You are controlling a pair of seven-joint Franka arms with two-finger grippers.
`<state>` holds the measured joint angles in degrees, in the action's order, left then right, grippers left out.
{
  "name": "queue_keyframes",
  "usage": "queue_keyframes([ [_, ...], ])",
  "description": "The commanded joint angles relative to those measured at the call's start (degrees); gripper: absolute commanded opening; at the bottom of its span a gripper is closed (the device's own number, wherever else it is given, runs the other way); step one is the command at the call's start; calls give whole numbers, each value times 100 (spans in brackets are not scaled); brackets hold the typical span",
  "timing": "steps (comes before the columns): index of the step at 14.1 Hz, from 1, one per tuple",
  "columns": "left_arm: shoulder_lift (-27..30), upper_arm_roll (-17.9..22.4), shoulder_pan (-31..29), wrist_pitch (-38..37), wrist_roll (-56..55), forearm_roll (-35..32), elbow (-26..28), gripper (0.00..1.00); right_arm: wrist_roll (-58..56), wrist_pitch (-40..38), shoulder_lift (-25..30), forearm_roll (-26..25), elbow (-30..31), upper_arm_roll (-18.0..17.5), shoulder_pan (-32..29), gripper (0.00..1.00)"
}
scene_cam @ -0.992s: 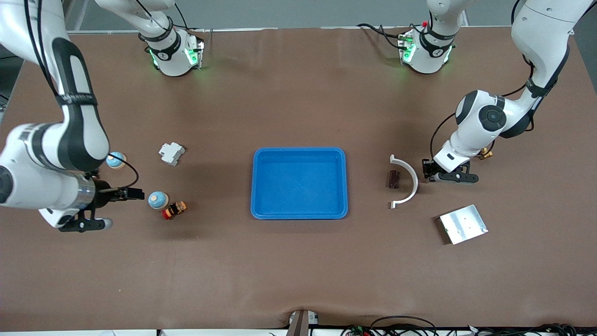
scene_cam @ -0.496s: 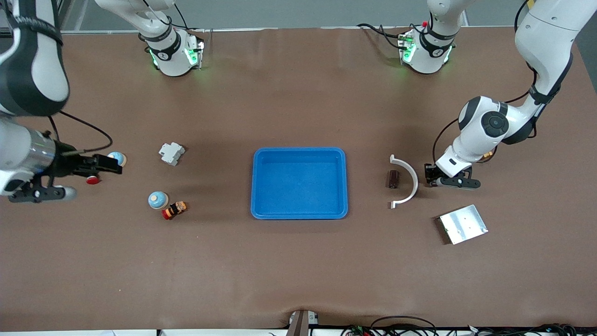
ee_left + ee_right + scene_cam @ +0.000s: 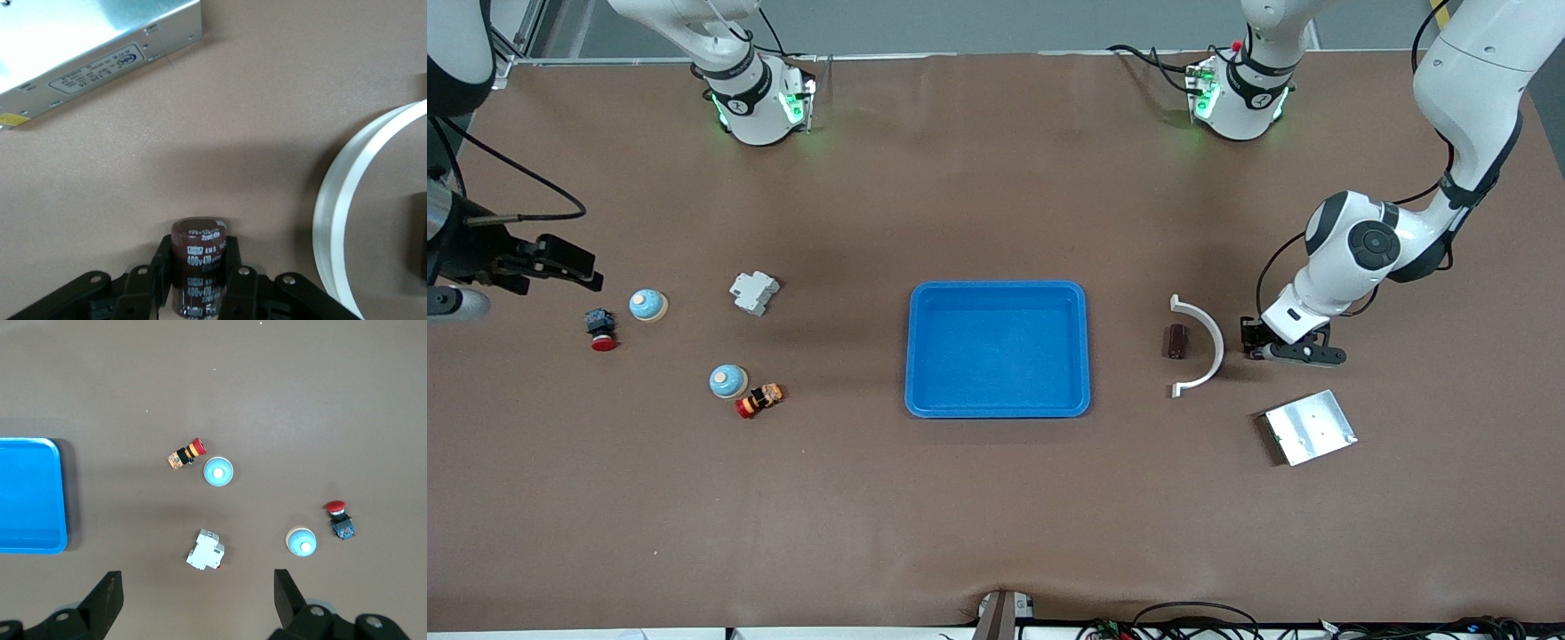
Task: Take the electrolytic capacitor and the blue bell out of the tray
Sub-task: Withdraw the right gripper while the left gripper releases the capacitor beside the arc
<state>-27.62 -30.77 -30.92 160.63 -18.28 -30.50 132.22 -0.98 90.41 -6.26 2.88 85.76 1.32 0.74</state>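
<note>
So the capacitor [image 3: 199,265] is a little dark maroon can with white print, and the left pincer [image 3: 1256,342] has it pinched between its two fingers [image 3: 161,267], low over the table [image 3: 996,498] at the left arm's end. It sits just beside a white curved strip [image 3: 1202,342]. A second small dark part [image 3: 1178,340] lies inside the curve of that strip, on the side toward the blue tray [image 3: 998,404]. A flat silver metal box [image 3: 1309,427] lies nearer to the front camera than the left pincer.

Two bells are on the table at the right arm's end, both pale blue domes with a cream button on top. One bell [image 3: 728,380] is touching or almost touching a red-capped push button with a yellow and black body [image 3: 759,400]. The other bell [image 3: 647,305] is farther from the front camera, right beside a red mushroom button on a dark base [image 3: 600,329]. A white breaker-looking block [image 3: 753,292] sits between the bells and the tray, farther from the camera than the first bell.

The right pincer [image 3: 197,600] is up high over the edge of the table at the right arm's end, fingers spread wide with nothing in them. The tray in the middle has nothing in it.
</note>
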Motion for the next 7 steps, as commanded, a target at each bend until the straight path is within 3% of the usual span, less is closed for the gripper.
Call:
queue_keyframes([
  [1, -209, 62, 16, 12, -290, -238, -161, 100, 47, -146, -42, -77, -147, -9, -170, 100],
  [7, 352, -165, 34, -847, -535, -229, -231, 100, 37, -392, -25, -121, -226, -35, -198, 100],
])
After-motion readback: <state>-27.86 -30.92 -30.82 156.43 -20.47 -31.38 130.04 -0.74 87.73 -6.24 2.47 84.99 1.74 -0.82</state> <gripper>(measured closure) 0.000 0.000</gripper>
